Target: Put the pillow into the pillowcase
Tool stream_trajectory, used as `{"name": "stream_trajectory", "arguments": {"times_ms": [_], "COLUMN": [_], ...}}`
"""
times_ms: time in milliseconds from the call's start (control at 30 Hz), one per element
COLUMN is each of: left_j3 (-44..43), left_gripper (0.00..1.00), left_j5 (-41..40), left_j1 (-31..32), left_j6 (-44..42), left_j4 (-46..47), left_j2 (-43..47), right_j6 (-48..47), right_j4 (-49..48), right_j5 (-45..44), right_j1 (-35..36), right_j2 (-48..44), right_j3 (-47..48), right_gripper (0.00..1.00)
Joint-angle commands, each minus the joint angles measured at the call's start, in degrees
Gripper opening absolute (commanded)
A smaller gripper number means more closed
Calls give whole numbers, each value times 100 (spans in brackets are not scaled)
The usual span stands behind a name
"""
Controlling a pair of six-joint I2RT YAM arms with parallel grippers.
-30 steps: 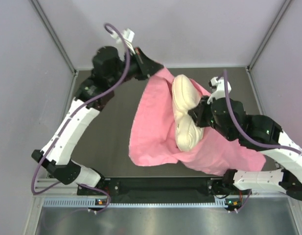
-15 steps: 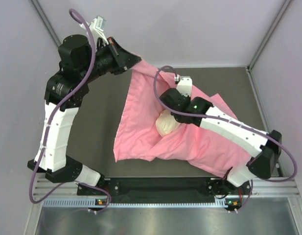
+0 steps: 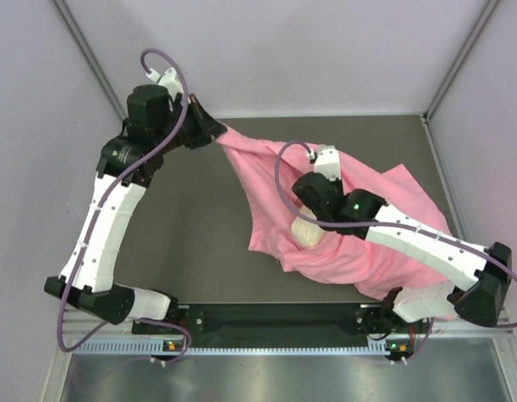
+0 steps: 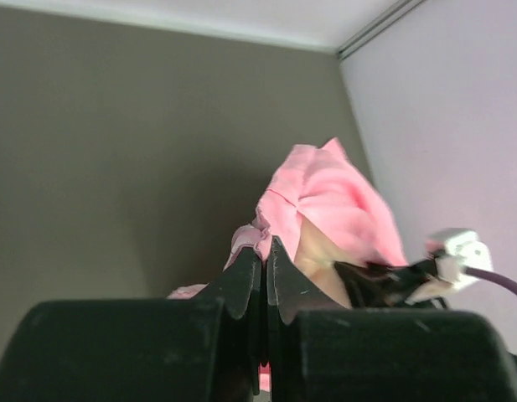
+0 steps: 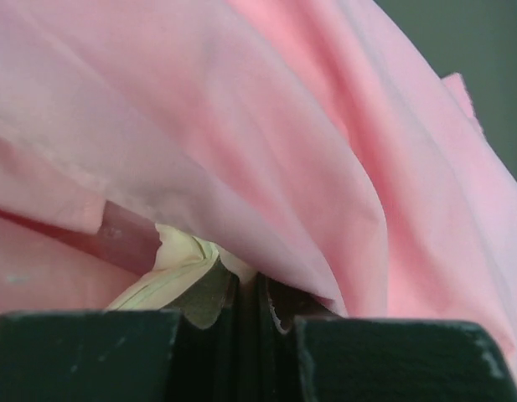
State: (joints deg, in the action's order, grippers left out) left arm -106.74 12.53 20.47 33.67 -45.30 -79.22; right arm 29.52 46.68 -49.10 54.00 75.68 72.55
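Observation:
The pink pillowcase [image 3: 384,243] lies rumpled across the right half of the table, one corner lifted up to the back left. My left gripper [image 3: 216,134] is shut on that raised corner; in the left wrist view its jaws [image 4: 265,249] pinch the pink pillowcase [image 4: 333,197] edge. Only a small cream patch of the pillow [image 3: 307,233] shows at the case's opening; the rest is covered by fabric. My right gripper [image 3: 315,219] reaches into the opening. In the right wrist view it [image 5: 251,283] is shut on the cream pillow [image 5: 170,272] edge, with the pillowcase [image 5: 283,126] draped over it.
The dark table [image 3: 183,226] is bare on its left half. Pale walls and metal corner posts [image 3: 90,63] close the workspace at the back and sides. The right arm [image 3: 426,243] lies across the pillowcase toward the near right.
The pillow, mostly exposed a second ago, is now nearly covered by the pillowcase. The right gripper has gone into the opening with it. The left gripper still holds the raised corner at the back left.

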Motion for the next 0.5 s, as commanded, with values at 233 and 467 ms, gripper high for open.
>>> {"name": "stream_trajectory", "arguments": {"times_ms": [233,467], "left_j3": [2980,3871], "left_gripper": [0,0], "left_j5": [-348,-366], "left_j1": [-78,-78], "left_j6": [-291,-238], "left_j4": [1541,2016], "left_j2": [407,197], "right_j6": [-1010,-913], "right_j4": [-1011,-1213], "right_j5": [1253,2843], "right_j1": [76,198], "right_j2": [-758,-721], "right_j3": [-1349,-1288], "right_gripper": [32,83]}}
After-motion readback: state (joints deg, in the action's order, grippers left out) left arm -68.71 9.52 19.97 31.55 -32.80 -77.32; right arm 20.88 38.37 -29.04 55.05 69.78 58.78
